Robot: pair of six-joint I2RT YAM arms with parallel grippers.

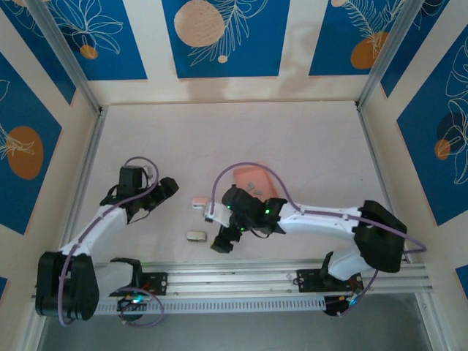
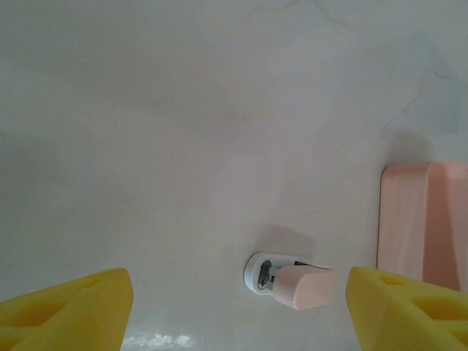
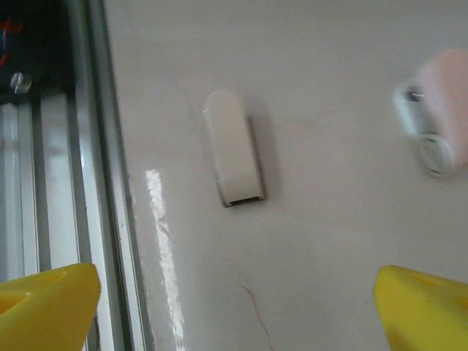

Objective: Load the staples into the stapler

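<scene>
**Both pincers open and empty; staple pick-up not yet made.**

The left pincer (image 2: 238, 311) is spread wide and holds nothing. A small pinkish-white block (image 2: 291, 281) lies just above its gap, with the salmon-pink rectangular tray (image 2: 424, 223) at the frame's right edge. The right pincer (image 3: 234, 311) is spread even wider and empty, below a rounded white-grey block (image 3: 234, 150) at upper centre. The grey metallic staples are too small to make out and presumably lie in the tray, just beyond the right pincer overhead. Recommended: descend vertically and close slowly on one strip.

Overhead and wrist close-ups (shared table (image 1: 292, 139))
</scene>
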